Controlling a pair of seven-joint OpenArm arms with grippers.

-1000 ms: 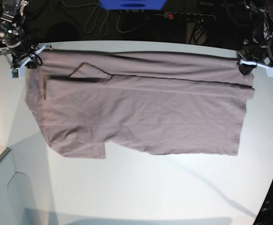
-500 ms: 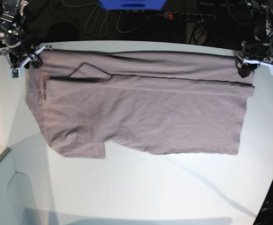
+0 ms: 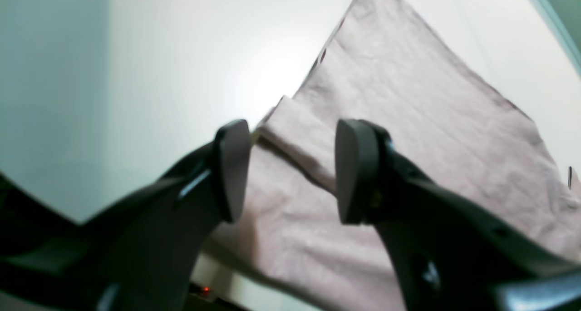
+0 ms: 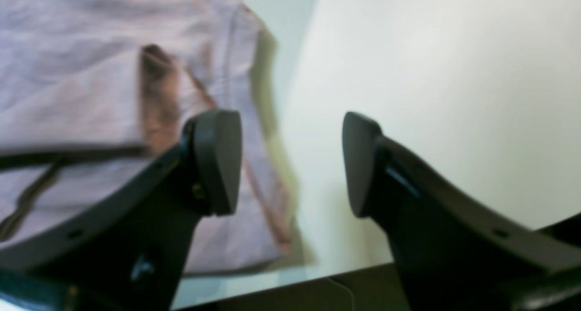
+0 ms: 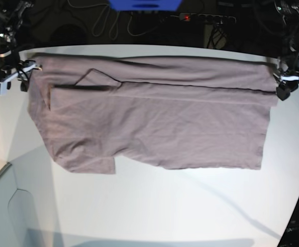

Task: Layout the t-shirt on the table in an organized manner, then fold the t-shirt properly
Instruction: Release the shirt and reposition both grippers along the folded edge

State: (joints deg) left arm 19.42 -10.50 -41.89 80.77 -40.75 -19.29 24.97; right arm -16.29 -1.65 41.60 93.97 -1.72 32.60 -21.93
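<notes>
The mauve-grey t-shirt (image 5: 154,118) lies spread flat on the white table (image 5: 154,206), its far strip folded over toward the middle and a sleeve tucked in at the left. My left gripper (image 5: 284,88) hovers at the shirt's far right corner, open. In the left wrist view its fingers (image 3: 231,165) stand apart above the folded corner of the t-shirt (image 3: 408,120), with no cloth between them. My right gripper (image 5: 8,77) is just off the far left corner, open. In the right wrist view the t-shirt (image 4: 68,97) lies left of the gripper (image 4: 290,161), over bare table (image 4: 431,97).
Beyond the table's curved far edge are a blue object (image 5: 144,4), a power strip with a red light (image 5: 201,18) and loose cables. A seam or lower panel (image 5: 0,175) runs along the near left of the table.
Both grippers have opened and let go of the shirt's far corners. Each has moved outward, away from the cloth. The shirt's far edge now rests on the table.
</notes>
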